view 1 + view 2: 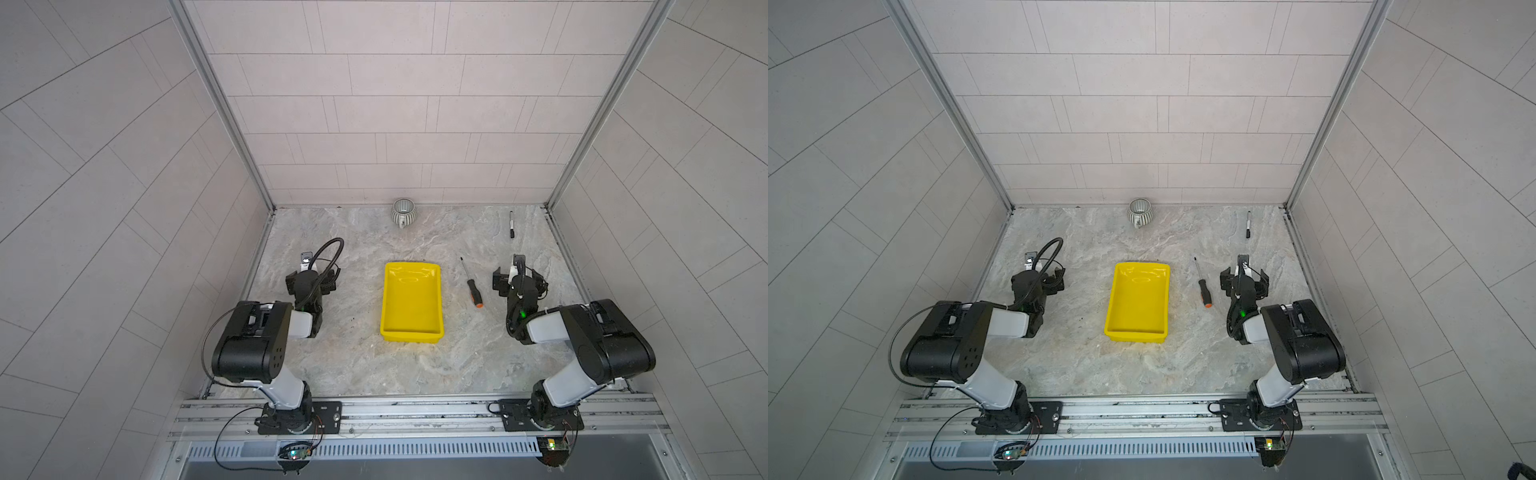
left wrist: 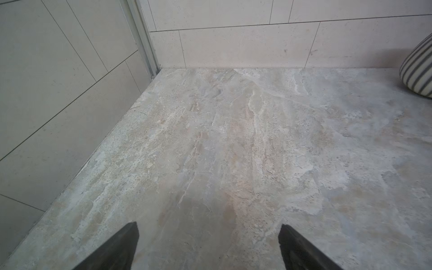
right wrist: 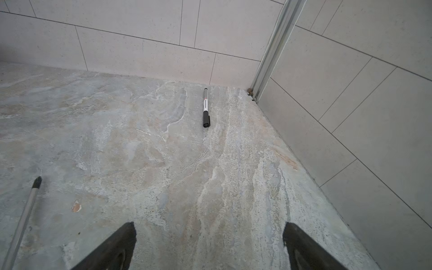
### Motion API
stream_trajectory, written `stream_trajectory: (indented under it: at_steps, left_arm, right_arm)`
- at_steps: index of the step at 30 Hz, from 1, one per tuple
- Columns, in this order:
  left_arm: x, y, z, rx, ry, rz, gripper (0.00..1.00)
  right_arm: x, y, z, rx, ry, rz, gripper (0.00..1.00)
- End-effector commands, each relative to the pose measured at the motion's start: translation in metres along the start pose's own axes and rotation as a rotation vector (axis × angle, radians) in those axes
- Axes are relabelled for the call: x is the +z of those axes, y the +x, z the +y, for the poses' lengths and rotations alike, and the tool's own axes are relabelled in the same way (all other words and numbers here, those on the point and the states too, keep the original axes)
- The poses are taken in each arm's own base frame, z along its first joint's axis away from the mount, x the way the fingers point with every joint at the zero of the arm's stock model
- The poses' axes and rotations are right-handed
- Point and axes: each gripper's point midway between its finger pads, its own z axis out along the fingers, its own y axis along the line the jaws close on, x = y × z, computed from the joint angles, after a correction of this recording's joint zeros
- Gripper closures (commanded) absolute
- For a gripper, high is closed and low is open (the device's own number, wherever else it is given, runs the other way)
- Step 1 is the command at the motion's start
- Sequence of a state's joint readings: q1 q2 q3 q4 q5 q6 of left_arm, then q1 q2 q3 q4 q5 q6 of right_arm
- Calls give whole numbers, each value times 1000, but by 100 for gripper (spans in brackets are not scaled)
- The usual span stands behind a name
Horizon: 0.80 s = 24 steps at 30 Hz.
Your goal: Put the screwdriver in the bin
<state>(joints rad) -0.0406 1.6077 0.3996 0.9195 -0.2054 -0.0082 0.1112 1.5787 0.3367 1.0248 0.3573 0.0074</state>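
The marker (image 3: 206,108) bears a white label, its print too small to read. In both top views the screwdriver (image 1: 471,283) lies flat on the table (image 1: 332,357), at 3 o'clock from the bin (image 1: 411,336) and apart from it. Its long axis runs nearly 12-to-6, tip toward 12, orange cap toward 5. The left gripper (image 2: 208,228) and right gripper (image 3: 209,225) have jaws apart, holding nothing.

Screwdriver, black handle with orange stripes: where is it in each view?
In a top view: screwdriver right of the shallow yellow plastic bin.
In a top view: screwdriver, same place.
Left wrist: not in it.
Right wrist: shaft and tip only, at the edge.
Shared landmark: black marker pen beyond its tip.
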Motion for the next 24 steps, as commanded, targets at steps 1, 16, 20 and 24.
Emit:
stream_trajectory:
  at_steps: [1, 16, 20, 24]
  left_arm:
    - [-3, -7, 1, -18, 3, -22, 0]
    - [-3, -7, 0, -17, 5, -23, 0]
    - [-3, -7, 1, -18, 3, -22, 0]
    - [-3, -7, 0, -17, 4, -22, 0]
  right_arm:
    - [2, 0, 2, -8, -4, 0, 1]
    - [1, -1, 1, -7, -2, -5, 1]
    - [1, -1, 1, -8, -1, -7, 1]
    - [1, -2, 2, -7, -1, -9, 1]
